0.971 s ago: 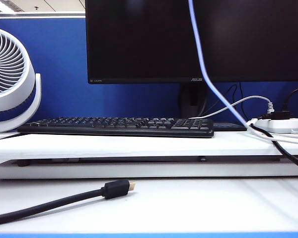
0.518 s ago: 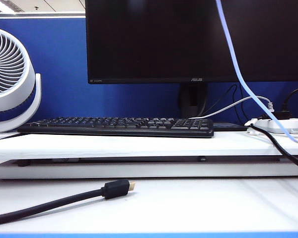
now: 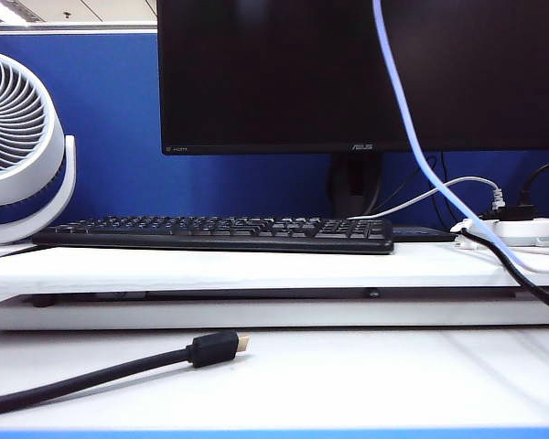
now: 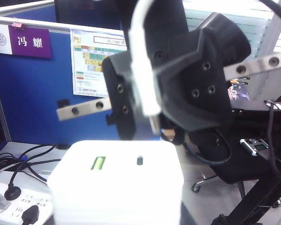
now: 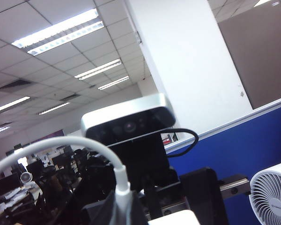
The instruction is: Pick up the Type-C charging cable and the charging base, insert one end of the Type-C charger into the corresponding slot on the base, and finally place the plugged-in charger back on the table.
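Since the earlier exterior frames, the hanging run of the Type-C charging cable (image 3: 412, 151) is seen to have swung across the monitor (image 3: 256, 73): first further right, now back toward the middle. The black cable (image 3: 91, 370), keyboard (image 3: 210, 233) and fan (image 3: 18, 146) are unchanged. Neither arm is visible in the exterior view; the cable rises out of the top of that picture.

In the left wrist view the charging base (image 4: 117, 180) is recorded as gripped by the left gripper (image 4: 117, 206), jaws part open around the block, and lifted off the table (image 3: 348, 375). Its face shows the green port (image 4: 99, 162) and the slot (image 4: 139, 160), both unobstructed.

The right gripper (image 4: 147, 93) is seen facing the base, just above and beyond its face, closed on the cable near its plug (image 4: 152, 110), which points toward the base. The same grip is visible in the right wrist view: the cable (image 5: 61, 145) arcs into the closed fingers (image 5: 117, 208), and a corner of the base (image 5: 175, 219) shows beside them. The plug tip is blurred; no contact with the base can be confirmed.

Step judged in hand: alignment before insertion; both items are lifted, and the plug is not yet seated. The next move is judged to call for the plug to be lined up with the slot, not the green port, and pushed straight in while the base is held steady.
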`<state>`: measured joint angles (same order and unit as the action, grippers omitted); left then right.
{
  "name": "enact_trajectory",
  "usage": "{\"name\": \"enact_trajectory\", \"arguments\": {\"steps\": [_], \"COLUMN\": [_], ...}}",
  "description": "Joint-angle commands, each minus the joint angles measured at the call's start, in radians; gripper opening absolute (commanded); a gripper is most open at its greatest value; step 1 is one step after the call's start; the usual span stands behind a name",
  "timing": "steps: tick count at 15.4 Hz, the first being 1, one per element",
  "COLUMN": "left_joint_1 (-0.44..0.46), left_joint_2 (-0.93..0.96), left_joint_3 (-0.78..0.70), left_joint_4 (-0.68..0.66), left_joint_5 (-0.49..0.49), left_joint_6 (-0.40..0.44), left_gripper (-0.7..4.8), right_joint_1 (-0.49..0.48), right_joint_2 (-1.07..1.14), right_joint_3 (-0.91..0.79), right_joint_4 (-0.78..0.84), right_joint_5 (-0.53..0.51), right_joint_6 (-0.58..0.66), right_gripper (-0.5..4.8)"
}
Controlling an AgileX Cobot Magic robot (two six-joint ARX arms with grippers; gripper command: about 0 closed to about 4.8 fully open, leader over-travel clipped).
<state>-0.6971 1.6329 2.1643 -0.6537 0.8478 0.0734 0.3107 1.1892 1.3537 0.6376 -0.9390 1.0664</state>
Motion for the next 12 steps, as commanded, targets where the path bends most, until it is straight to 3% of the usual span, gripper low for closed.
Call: {"name": "enact_trajectory", "arguments": {"steps": [1,12], "left_joint_1": [-0.002,-0.002], "left_joint_2": [-0.006,-0.007], "left_joint_3": [0.004,0.004], "left_joint_4": [0.024,0.027], "left_joint_5": [0.005,0.006], "left_joint_6": [-0.007,-0.067], "left_gripper": [-0.06,-0.06], "right_joint_1": [0.005,0.002], "right_joint_2": [-0.002,0.002], "right_joint_3": [0.004,0.004], "right_joint_4": [-0.017,-0.066], "right_joint_5": [-0.007,-0.074], "right_joint_6": [-0.046,-0.13], "right_gripper": [-0.05,-0.05]}}
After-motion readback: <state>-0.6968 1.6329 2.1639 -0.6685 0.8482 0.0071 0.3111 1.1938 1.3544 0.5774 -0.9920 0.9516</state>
